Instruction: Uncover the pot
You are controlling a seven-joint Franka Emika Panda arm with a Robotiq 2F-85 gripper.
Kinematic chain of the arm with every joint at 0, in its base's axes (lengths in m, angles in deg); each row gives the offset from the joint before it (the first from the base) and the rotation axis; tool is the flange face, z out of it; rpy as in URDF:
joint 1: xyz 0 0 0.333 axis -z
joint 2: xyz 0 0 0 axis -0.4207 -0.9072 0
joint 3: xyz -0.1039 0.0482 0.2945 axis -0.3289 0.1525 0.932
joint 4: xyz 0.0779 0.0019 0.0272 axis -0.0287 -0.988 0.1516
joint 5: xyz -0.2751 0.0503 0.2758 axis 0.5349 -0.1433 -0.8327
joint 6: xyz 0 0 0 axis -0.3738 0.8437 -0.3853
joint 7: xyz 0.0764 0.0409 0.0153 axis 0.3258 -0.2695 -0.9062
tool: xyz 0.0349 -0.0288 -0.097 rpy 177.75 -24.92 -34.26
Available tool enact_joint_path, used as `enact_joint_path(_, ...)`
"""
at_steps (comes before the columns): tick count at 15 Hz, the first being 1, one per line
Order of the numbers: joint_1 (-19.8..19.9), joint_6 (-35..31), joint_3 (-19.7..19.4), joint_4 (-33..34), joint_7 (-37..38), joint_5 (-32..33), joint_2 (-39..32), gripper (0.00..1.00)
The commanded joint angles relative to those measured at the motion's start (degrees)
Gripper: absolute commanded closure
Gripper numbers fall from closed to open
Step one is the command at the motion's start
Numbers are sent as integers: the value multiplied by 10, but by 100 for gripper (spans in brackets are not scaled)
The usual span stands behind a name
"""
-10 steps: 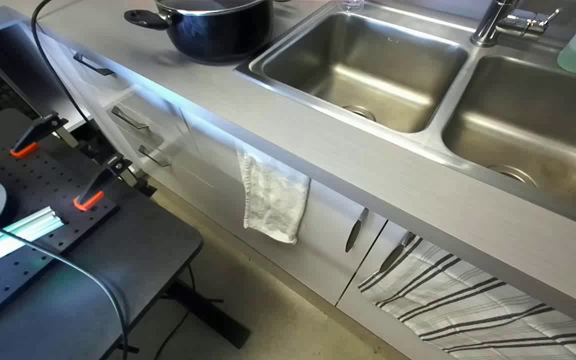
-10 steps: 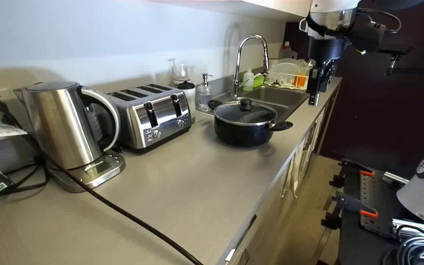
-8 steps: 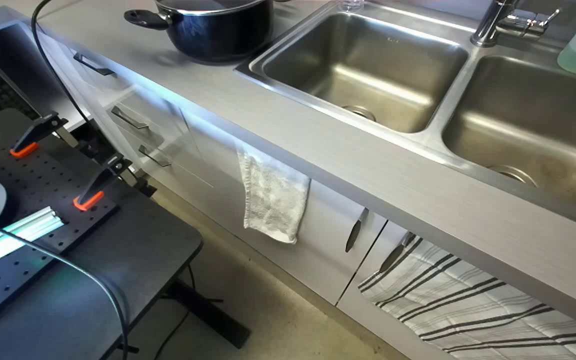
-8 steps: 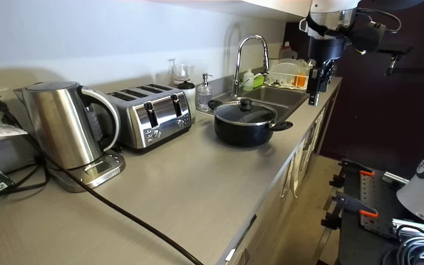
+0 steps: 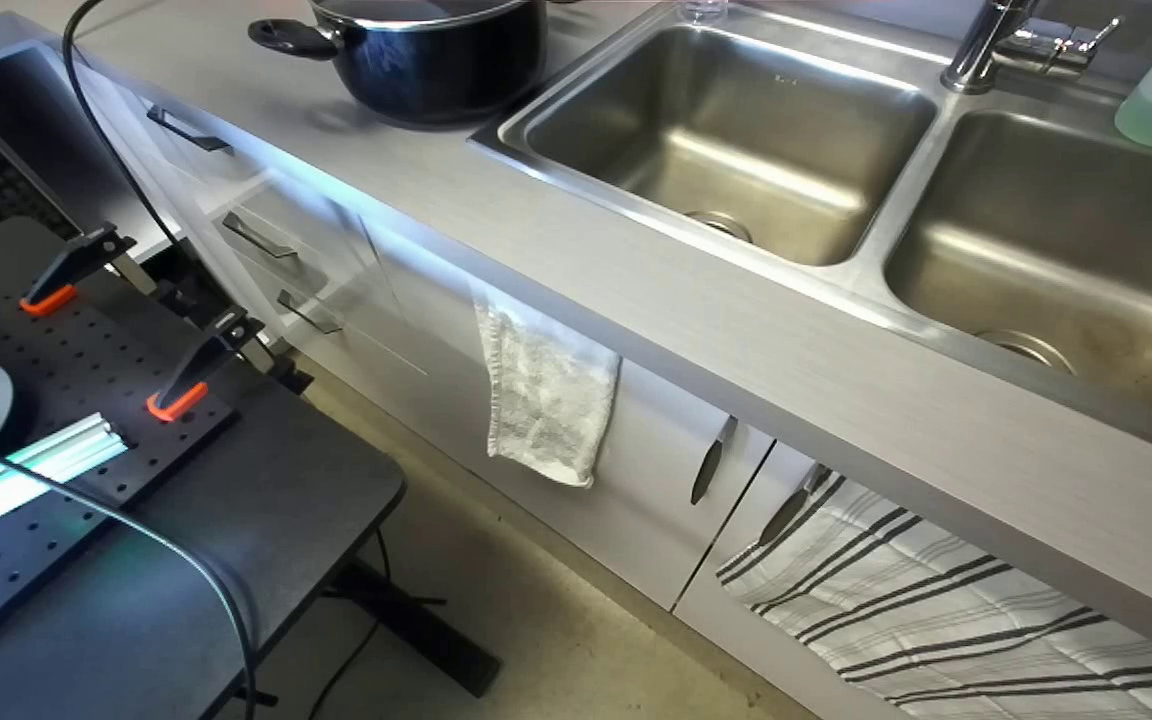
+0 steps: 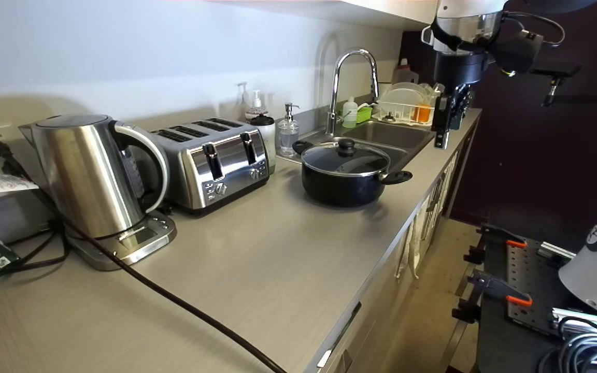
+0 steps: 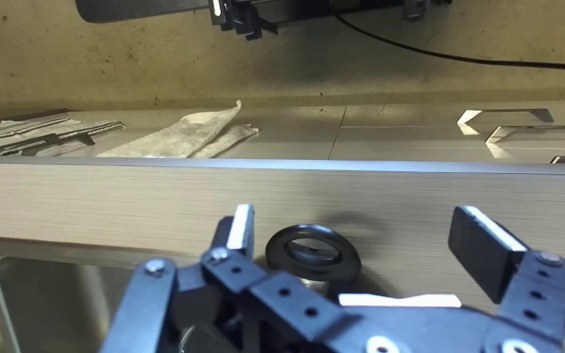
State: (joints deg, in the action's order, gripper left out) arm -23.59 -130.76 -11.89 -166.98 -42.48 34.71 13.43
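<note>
Pot (image 6: 342, 189): dark, round, upright on the table (image 6: 257, 259) in both exterior views; in an exterior view it stands to the right of the toaster (image 6: 231, 163) and just beside the near end of the sink (image 6: 392, 133).
Lid (image 6: 345, 163): clear, metal-rimmed, lying level on the pot and covering its mouth.
Knob (image 6: 346, 146): black, upright at the lid's centre, with nothing touching it (the likeliest place to grip, by judgement).
Handle (image 7: 347, 257): a black ring in the wrist view, taken to be a side handle of the pot; in an exterior view a handle (image 6: 398, 177) juts out to the pot's right.
Fingers (image 7: 483, 256): set wide apart and holding nothing. The handle shows in the gap between them in the wrist view, with no contact evident; in an exterior view the fingers (image 6: 441, 140) hang to the right of the pot, well apart from the knob. Their exact height over the table cannot be told.
Uncovering, done: nothing, as far as the views show; the pot is covered and no grasp is made.
Uncovering, left: by judgement all of it, namely bringing the fingers over the knob, closing on it, raising the lid off the pot and setting it aside.
Handle, risk: a straight descent might catch it.
</note>
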Motion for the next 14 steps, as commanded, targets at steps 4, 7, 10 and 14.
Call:
enact_joint_path(4,-10,-2,-11,1,2,5,-3,0)
enact_joint_path(7,-13,-18,-25,8,-20,2,-14,0)
enact_joint_path(10,-10,-54,-47,13,-47,1,-29,0)
enact_joint_path(14,-7,-112,-85,25,-98,-5,-61,0)
